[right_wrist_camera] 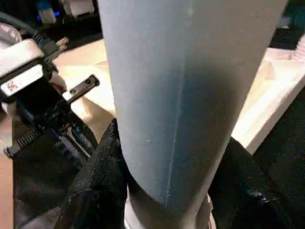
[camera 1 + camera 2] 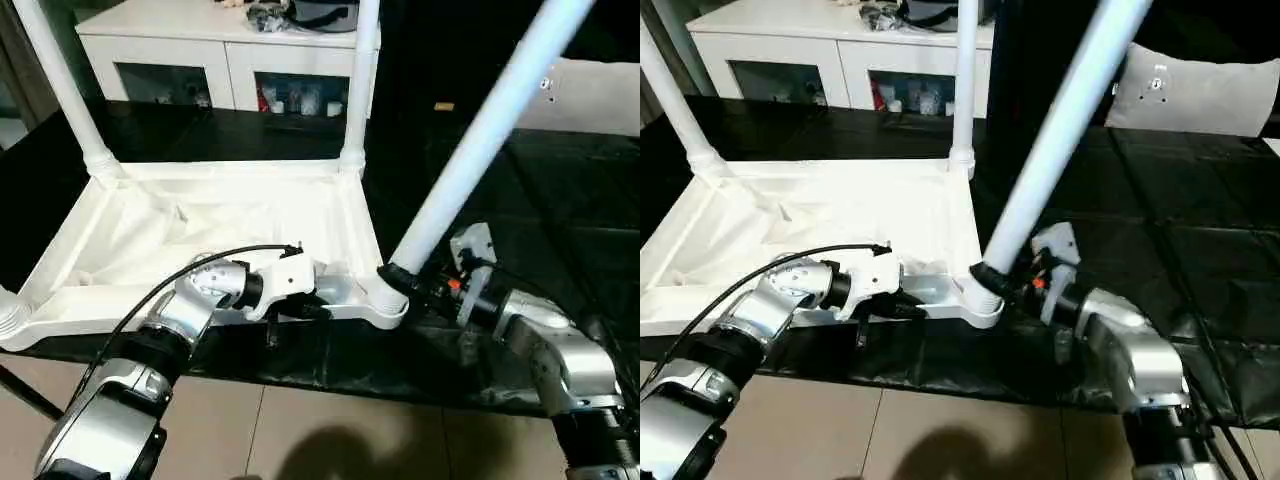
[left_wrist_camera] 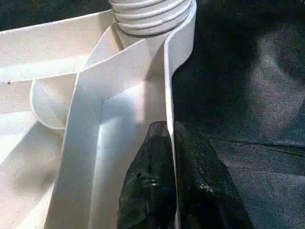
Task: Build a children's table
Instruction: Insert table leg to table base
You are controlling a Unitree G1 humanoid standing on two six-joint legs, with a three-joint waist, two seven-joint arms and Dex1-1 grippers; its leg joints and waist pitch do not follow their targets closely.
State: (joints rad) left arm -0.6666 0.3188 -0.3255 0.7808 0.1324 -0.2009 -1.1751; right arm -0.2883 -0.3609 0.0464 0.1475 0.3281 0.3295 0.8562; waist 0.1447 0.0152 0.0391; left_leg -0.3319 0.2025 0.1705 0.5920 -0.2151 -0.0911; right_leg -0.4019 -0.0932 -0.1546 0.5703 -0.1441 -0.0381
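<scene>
The white tabletop (image 2: 250, 225) lies upside down on a black surface, ribbed underside up. Two white legs (image 2: 360, 80) (image 2: 60, 80) stand upright in its far corner sockets, and a third rises at the near left corner (image 2: 8, 315). A fourth leg (image 2: 480, 140) leans to the right, its threaded end (image 3: 152, 14) at the near right corner socket (image 2: 385, 300). My right gripper (image 2: 402, 280) is shut on this leg just above the socket, black fingers (image 1: 95, 181) on both sides. My left gripper (image 2: 315, 300) is shut on the tabletop's near rim (image 3: 169, 95) beside that corner.
A white cabinet with glass doors (image 2: 220, 60) stands behind the table. A grey cushion (image 2: 1200, 90) lies at the back right. The black surface (image 2: 560, 200) extends to the right, and a tiled floor (image 2: 330, 430) lies below its front edge.
</scene>
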